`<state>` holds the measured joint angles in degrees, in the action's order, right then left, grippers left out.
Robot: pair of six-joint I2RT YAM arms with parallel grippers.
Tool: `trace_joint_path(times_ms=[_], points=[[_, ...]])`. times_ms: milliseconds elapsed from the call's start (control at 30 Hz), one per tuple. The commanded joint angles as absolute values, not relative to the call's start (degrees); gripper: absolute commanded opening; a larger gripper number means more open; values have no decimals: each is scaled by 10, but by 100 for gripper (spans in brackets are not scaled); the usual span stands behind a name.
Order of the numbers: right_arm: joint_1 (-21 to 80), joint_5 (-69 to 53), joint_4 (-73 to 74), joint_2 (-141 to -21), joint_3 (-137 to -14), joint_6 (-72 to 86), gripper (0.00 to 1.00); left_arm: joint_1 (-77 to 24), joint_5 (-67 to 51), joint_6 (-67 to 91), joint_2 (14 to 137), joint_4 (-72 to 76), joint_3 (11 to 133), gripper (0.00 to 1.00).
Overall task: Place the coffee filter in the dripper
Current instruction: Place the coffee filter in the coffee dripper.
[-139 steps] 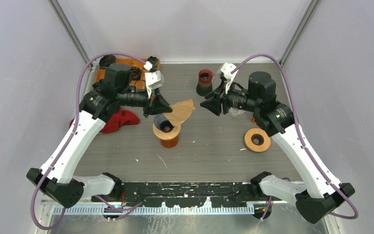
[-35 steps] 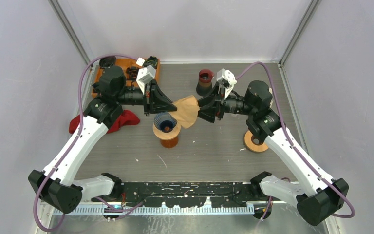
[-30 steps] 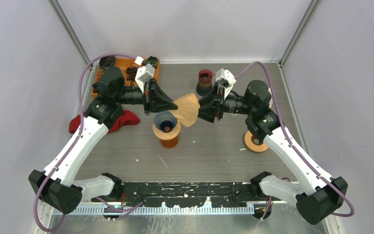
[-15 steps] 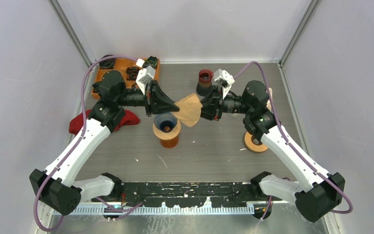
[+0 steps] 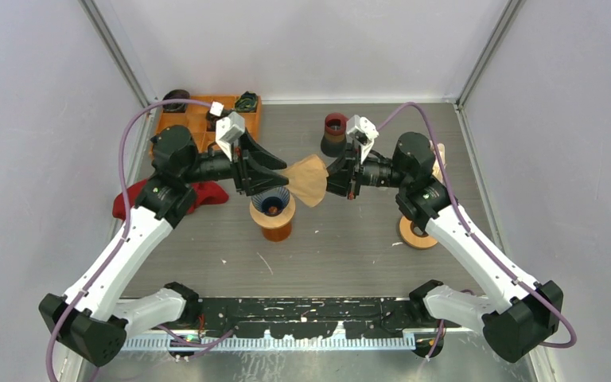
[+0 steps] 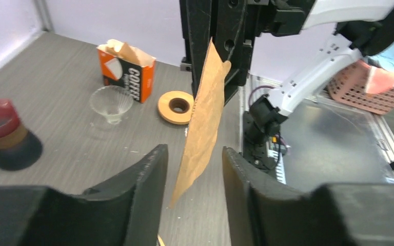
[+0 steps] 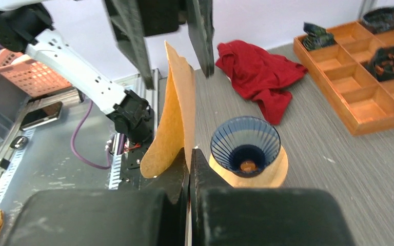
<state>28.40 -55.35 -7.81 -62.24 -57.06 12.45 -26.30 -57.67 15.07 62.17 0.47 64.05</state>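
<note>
While our right gripper (image 5: 332, 177) pinches the brown coffee filter (image 5: 306, 178) tight by its right edge, we see the paper hanging upright in the air just past the blue dripper (image 5: 271, 200) on its wooden stand (image 5: 274, 231), not in it. Our left gripper (image 5: 285, 170) is spread wide, one finger on each side of the filter's other edge with gaps showing, and it hangs over the dripper's far rim. Scattered around: red cloth (image 7: 259, 72), orange tray (image 5: 191, 121), red-topped cup (image 5: 335, 127), wooden ring (image 5: 412, 238), filter box (image 6: 127, 67), glass funnel (image 6: 112, 104).
</note>
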Motion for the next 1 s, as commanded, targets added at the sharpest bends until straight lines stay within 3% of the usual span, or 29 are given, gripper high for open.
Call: trace_joint_path(times_ms=[0, 167, 333, 667, 700, 967], points=[[286, -492, -13, -608, -603, 83, 1, -266, -470, 117, 581, -33, 638, 49], [293, -422, 36, -605, -624, 66, 1, -267, -353, 130, 543, -56, 619, 73], [330, -294, 112, -612, -669, 39, 1, -281, -224, 147, 519, -104, 621, 83], [433, -21, 236, -652, -754, 31, 1, -431, 25, 166, 529, -130, 623, 87], [444, 5, 248, -657, -763, 34, 1, -447, 45, 165, 532, -124, 620, 90], [527, 206, 311, -697, -821, 80, 1, -507, 111, 188, 554, -78, 595, 94]])
